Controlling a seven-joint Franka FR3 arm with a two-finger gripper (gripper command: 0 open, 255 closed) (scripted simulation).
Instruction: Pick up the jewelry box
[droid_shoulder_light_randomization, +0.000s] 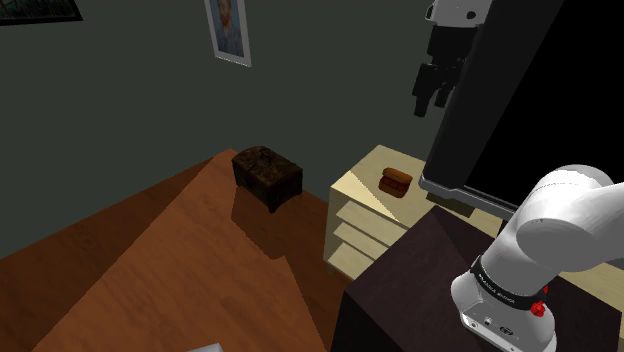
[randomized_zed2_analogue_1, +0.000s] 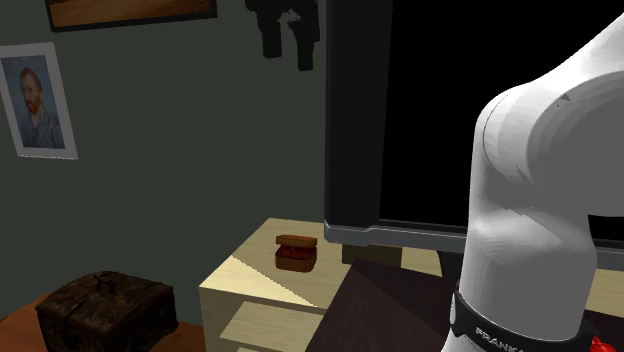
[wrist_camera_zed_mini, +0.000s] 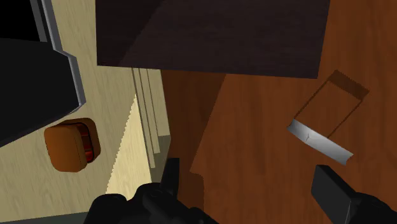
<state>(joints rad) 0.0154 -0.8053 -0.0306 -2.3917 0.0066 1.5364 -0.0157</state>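
Observation:
The jewelry box (droid_shoulder_light_randomization: 395, 183) is a small brown box with a reddish band under its lid. It sits on top of a pale wooden drawer cabinet (droid_shoulder_light_randomization: 358, 190), close to the base of a big black screen. The same box appears in the second exterior view (randomized_zed2_analogue_1: 297, 253) and in the wrist view (wrist_camera_zed_mini: 70, 146). My black gripper (droid_shoulder_light_randomization: 430, 103) hangs high above the cabinet, well clear of the box, and is seen again near the top edge (randomized_zed2_analogue_1: 287, 52). In the wrist view the gripper (wrist_camera_zed_mini: 251, 184) is open with nothing between its fingers, and the box lies off to one side of them.
A large black screen (droid_shoulder_light_randomization: 520, 100) stands beside the box, to its right. A dark stand (droid_shoulder_light_randomization: 400, 290) adjoins the cabinet. A dark brown chest (droid_shoulder_light_randomization: 267, 175) rests on the wooden floor (droid_shoulder_light_randomization: 150, 260). A framed portrait (randomized_zed2_analogue_1: 38, 100) hangs on the wall. A grey flat piece (wrist_camera_zed_mini: 318, 140) lies on the floor.

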